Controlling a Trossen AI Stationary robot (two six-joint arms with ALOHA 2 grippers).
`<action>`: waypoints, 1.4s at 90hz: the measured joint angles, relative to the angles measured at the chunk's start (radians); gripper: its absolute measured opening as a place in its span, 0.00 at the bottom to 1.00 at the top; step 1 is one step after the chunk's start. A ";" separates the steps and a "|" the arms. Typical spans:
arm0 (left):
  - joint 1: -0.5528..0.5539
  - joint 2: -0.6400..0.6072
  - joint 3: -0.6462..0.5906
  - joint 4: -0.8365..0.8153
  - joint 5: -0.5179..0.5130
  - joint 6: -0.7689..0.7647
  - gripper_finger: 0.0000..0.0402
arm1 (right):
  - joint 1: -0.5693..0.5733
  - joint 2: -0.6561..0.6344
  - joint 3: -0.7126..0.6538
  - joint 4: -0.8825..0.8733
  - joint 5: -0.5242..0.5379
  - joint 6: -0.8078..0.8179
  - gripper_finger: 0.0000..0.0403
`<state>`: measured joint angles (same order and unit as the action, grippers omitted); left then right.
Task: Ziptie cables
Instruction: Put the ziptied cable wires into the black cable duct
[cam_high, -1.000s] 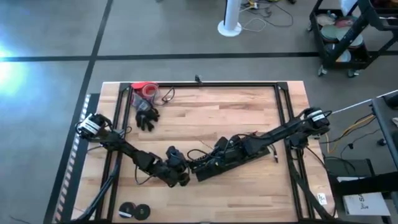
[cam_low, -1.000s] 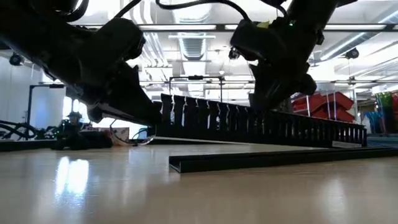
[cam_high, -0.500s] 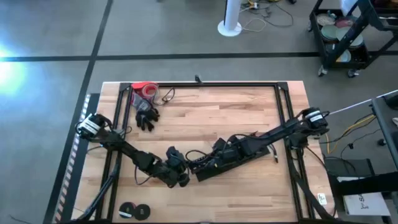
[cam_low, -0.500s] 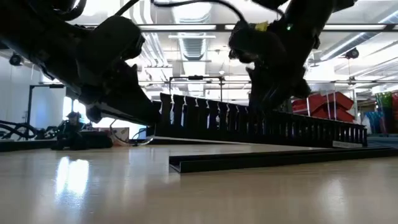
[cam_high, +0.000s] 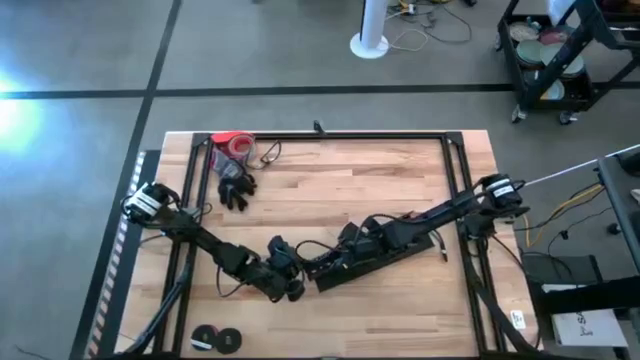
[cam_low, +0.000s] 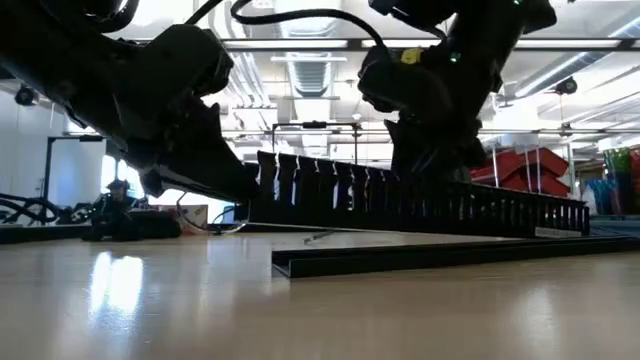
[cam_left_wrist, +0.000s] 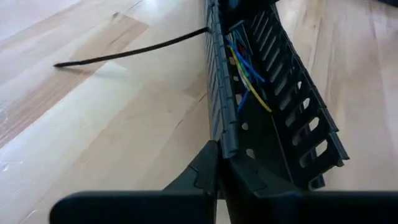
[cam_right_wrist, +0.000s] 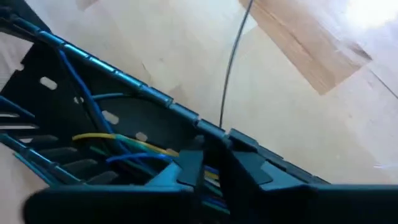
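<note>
Our right gripper (cam_right_wrist: 208, 165) holds a ziptie at the slotted duct's (cam_high: 375, 255) side wall, directly beside the cables (cam_right_wrist: 124, 149) lying along the channel. Our left gripper (cam_left_wrist: 217, 177) pinches the duct's side wall near its left end, farther from them. The ziptie (cam_left_wrist: 130, 53) sticks out through that wall.

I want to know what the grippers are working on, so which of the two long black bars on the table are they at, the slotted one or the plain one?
The slotted bar, with comb-like teeth. Both the left gripper and the right gripper are at it. The plain flat strip lies untouched in front.
</note>
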<state>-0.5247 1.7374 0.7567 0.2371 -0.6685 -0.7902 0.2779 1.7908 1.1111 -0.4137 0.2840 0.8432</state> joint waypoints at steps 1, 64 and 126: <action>0.000 0.000 0.000 0.000 0.000 0.000 0.00 | 0.000 0.000 0.001 0.000 0.000 -0.002 0.18; 0.001 0.000 0.000 -0.040 0.032 0.083 0.00 | 0.031 -0.188 0.138 -0.337 -0.006 -0.192 0.62; 0.003 -0.002 0.001 -0.106 0.054 0.206 0.00 | 0.043 -0.076 0.054 -0.288 -0.101 -0.467 0.03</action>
<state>-0.5217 1.7359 0.7578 0.1314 -0.6149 -0.5838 0.3205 1.7144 1.1648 -0.7017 0.1829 0.3762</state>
